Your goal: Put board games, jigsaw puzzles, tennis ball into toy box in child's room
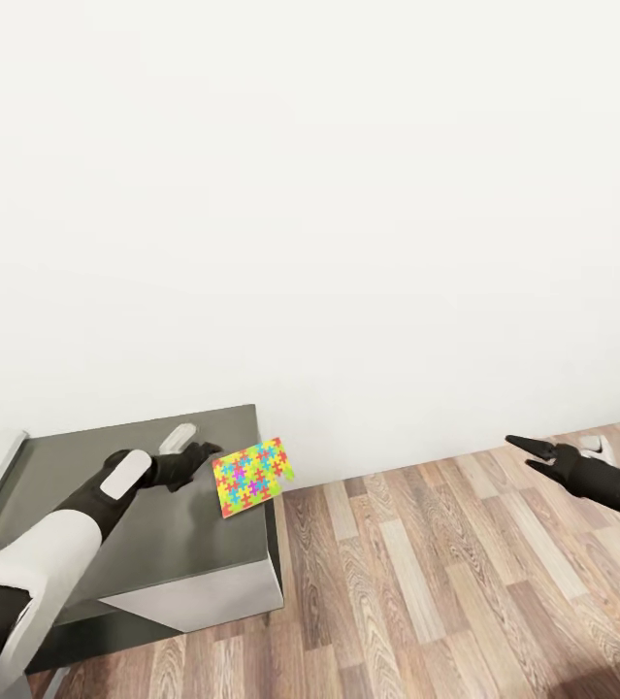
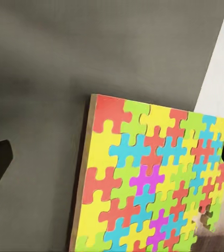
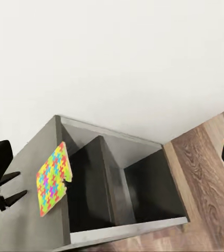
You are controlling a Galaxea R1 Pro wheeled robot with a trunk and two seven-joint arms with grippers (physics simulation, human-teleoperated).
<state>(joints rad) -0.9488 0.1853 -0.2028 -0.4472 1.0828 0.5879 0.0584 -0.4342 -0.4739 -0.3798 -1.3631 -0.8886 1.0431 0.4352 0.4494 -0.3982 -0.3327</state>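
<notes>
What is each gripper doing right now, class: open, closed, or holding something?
Left gripper: open, beside the jigsaw puzzle, holding nothing.
Right gripper: open, empty.

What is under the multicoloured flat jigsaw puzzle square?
Most of the multicoloured flat jigsaw puzzle square lies on the dark grey desk wing. Its far corner sticks out past the edge, over the wood plank floor. The surface directly beneath it is covered.

Head cam high, wrist cams nearer, all share jigsaw puzzle
</notes>
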